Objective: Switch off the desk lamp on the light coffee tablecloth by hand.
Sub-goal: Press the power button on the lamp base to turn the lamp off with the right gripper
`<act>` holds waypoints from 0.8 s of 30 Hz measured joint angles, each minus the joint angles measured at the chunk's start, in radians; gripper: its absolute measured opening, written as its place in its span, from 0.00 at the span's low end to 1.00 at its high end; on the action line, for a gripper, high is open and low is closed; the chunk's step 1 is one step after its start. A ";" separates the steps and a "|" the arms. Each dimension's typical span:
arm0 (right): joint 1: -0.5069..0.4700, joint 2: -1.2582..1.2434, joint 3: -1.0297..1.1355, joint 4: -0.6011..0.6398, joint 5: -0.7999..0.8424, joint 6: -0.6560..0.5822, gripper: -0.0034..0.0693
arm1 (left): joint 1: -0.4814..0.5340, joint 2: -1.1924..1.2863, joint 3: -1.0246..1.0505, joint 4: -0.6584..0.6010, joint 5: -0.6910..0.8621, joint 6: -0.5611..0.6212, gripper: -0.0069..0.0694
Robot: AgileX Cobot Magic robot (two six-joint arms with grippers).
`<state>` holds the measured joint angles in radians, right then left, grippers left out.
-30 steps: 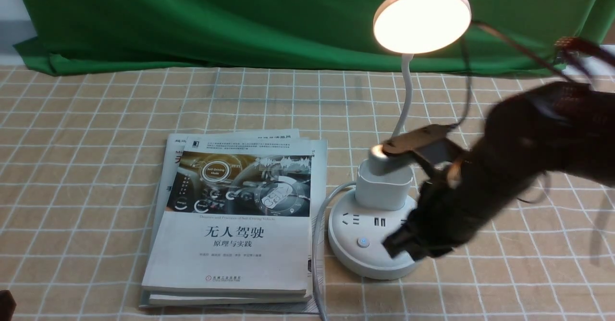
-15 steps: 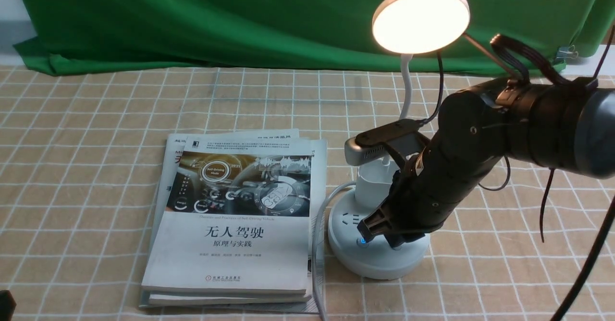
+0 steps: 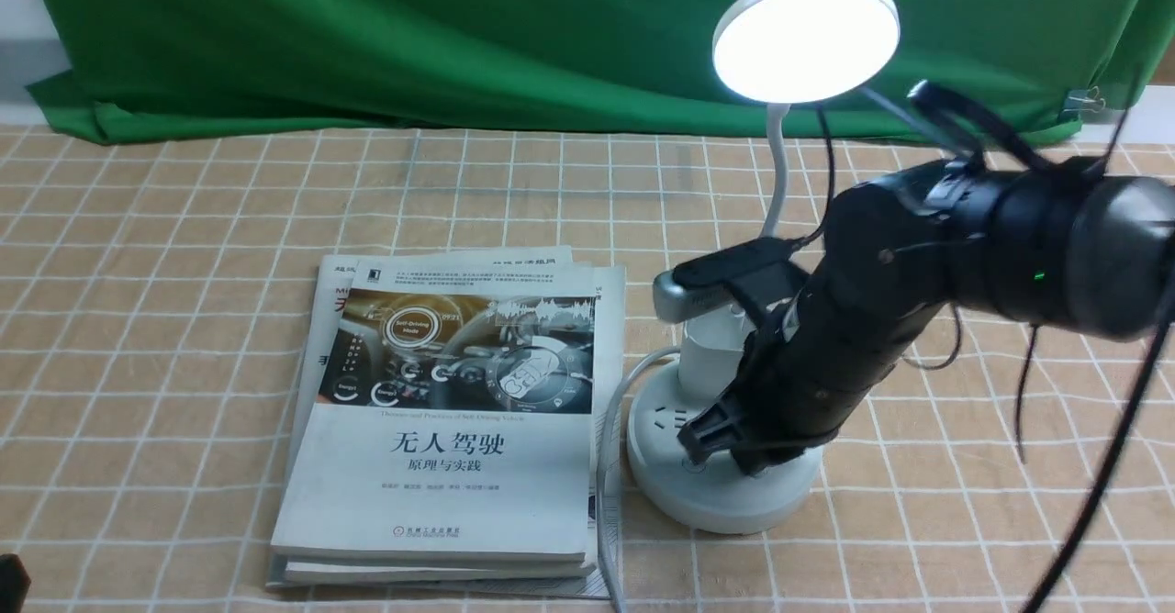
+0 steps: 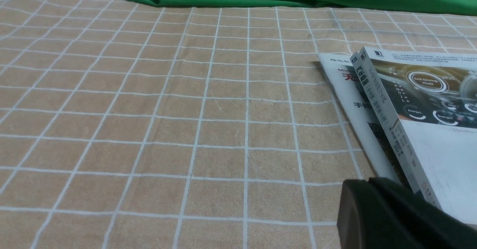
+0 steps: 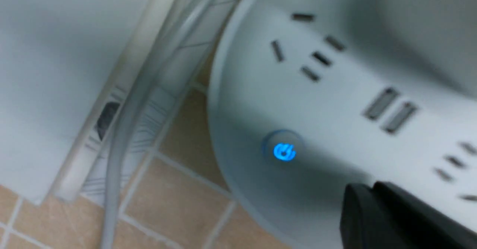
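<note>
The desk lamp point(image 3: 725, 494) is standing on the tan gridded tablecloth point(image 3: 459, 191), right of the stacked books point(image 3: 441, 494), its cable point(image 3: 603, 475) running between. My closed right gripper point(image 3: 725, 457) is covering part of its base. The disc head is glowing cool white.

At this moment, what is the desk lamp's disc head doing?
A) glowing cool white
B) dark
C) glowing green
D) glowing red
A: the disc head shines a bright, cool white above the gridded tablecloth.
</note>
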<state>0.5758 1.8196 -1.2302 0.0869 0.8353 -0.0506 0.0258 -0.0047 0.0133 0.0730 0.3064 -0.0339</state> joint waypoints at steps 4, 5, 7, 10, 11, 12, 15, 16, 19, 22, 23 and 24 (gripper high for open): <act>0.000 -0.046 0.000 -0.003 -0.001 0.000 0.10 | 0.000 0.000 0.000 0.000 0.000 0.000 0.10; 0.000 -0.046 0.000 -0.003 -0.001 0.000 0.10 | 0.000 0.000 0.000 0.000 0.000 0.000 0.10; 0.000 -0.039 0.000 -0.003 0.000 0.000 0.10 | 0.000 0.000 0.000 0.000 0.000 0.000 0.10; 0.000 -0.009 0.000 -0.003 0.007 0.000 0.10 | 0.000 0.000 0.000 0.000 0.000 0.000 0.10; 0.000 0.006 0.000 -0.003 0.012 0.000 0.10 | 0.000 0.000 0.000 0.000 0.000 0.000 0.10; 0.000 0.018 0.000 -0.003 0.013 0.000 0.10 | 0.000 0.000 0.000 0.000 0.000 0.000 0.10; 0.000 0.045 -0.002 -0.006 0.017 0.000 0.10 | 0.000 0.000 0.000 0.000 0.000 0.000 0.10; 0.000 0.050 -0.005 -0.006 0.018 0.000 0.10 | 0.000 0.000 0.000 0.000 0.000 0.000 0.10; 0.000 0.050 -0.005 -0.007 0.017 0.000 0.10 | 0.000 0.000 0.000 0.000 0.000 0.000 0.10; 0.000 0.045 -0.005 -0.008 0.017 0.000 0.10 | 0.000 0.000 0.000 0.000 0.000 0.000 0.10; 0.000 0.040 -0.004 -0.009 0.016 0.000 0.10 | 0.000 0.000 0.000 0.000 0.000 0.000 0.10; 0.000 0.033 -0.002 -0.010 0.017 0.000 0.10 | 0.000 0.000 0.000 0.000 0.000 0.000 0.10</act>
<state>0.5758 1.8526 -1.2321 0.0773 0.8528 -0.0506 0.0258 -0.0047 0.0133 0.0730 0.3064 -0.0339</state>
